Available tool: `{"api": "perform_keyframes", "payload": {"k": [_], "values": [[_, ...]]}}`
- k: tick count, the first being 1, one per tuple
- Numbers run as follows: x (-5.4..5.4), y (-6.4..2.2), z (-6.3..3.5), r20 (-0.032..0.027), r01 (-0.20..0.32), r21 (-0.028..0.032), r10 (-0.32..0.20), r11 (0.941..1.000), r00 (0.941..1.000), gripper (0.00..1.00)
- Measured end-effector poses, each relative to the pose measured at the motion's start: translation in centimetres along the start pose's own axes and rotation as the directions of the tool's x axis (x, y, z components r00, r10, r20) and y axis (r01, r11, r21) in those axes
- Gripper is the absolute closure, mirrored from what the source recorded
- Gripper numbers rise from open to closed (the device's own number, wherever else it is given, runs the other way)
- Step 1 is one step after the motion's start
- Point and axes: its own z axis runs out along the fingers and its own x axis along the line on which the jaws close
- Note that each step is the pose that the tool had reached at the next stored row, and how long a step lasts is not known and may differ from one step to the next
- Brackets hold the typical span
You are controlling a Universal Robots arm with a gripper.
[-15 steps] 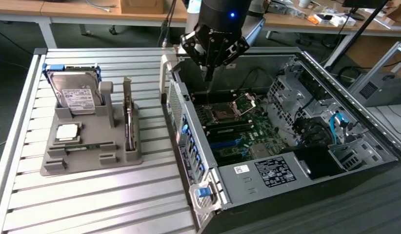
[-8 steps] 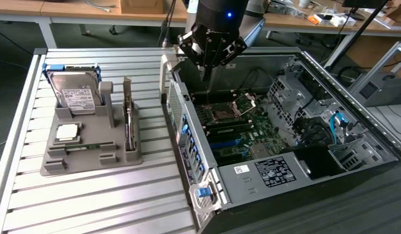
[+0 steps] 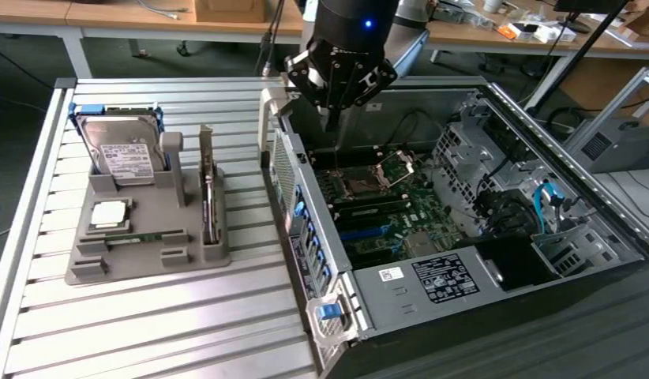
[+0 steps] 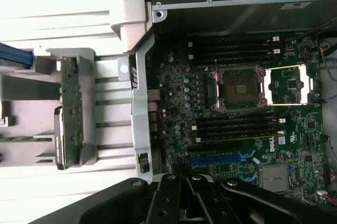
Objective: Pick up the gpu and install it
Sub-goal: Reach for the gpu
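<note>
The gpu (image 3: 207,193) stands on edge in the right-hand slot of the grey holder (image 3: 145,264) on the slatted table. In the wrist view the gpu (image 4: 71,105) is a thin card with a green-brown face, clamped between the holder's posts. My gripper (image 3: 330,118) hangs over the back corner of the open computer case (image 3: 430,300), to the exterior view's right of the holder and apart from the card. The fingers (image 4: 174,203) are shut together with nothing between them. Below them lies the motherboard (image 4: 237,108) with its blue slot (image 4: 221,158).
In the same holder stand a silver hard drive (image 3: 119,150), a processor chip (image 3: 110,212) and a narrow memory stick (image 3: 135,237). The case's raised side wall (image 3: 293,197) separates holder and motherboard. Drive cages and cables (image 3: 514,189) fill the case's far side.
</note>
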Motion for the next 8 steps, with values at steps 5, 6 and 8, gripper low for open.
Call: {"api": "perform_keyframes", "payload": {"k": [5,6,8], "values": [[0.16,-0.01,0.00,0.0000,0.000,0.0000,0.000,1.0000,1.0000,0.89],[0.19,-0.01,0.00,0.0000,0.000,0.0000,0.000,1.0000,1.0000,0.89],[0.25,-0.02,-0.01,0.0000,0.000,0.0000,0.000,1.0000,1.0000,0.89]]}}
